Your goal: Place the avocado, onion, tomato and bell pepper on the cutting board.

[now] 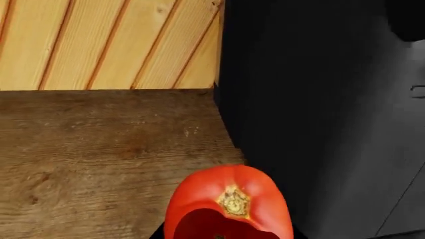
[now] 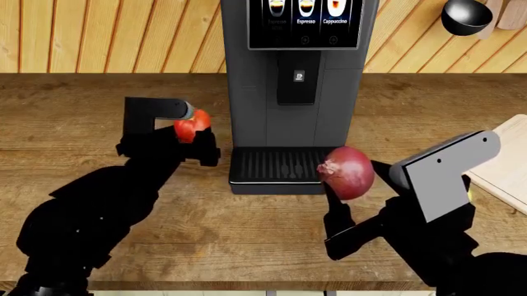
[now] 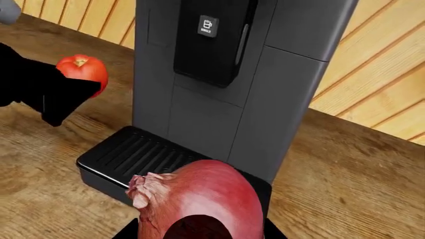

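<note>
My left gripper [image 2: 194,132] is shut on the small round red tomato [image 2: 192,125], held above the wooden counter to the left of the coffee machine. In the left wrist view the tomato [image 1: 229,204] fills the space between the jaws. My right gripper [image 2: 346,188] is shut on the red-purple onion [image 2: 348,171], held in front of the machine's drip tray; the onion [image 3: 199,199] sits close to the right wrist camera. A corner of the pale cutting board [image 2: 512,161] shows at the right edge. The avocado and the bell pepper are out of view.
A tall dark coffee machine [image 2: 297,86] stands at the back centre, its black drip tray [image 2: 276,168] jutting forward between both arms. A wood-panelled wall [image 2: 99,31] backs the counter [image 2: 247,234]. A black ladle [image 2: 465,17] hangs at the upper right.
</note>
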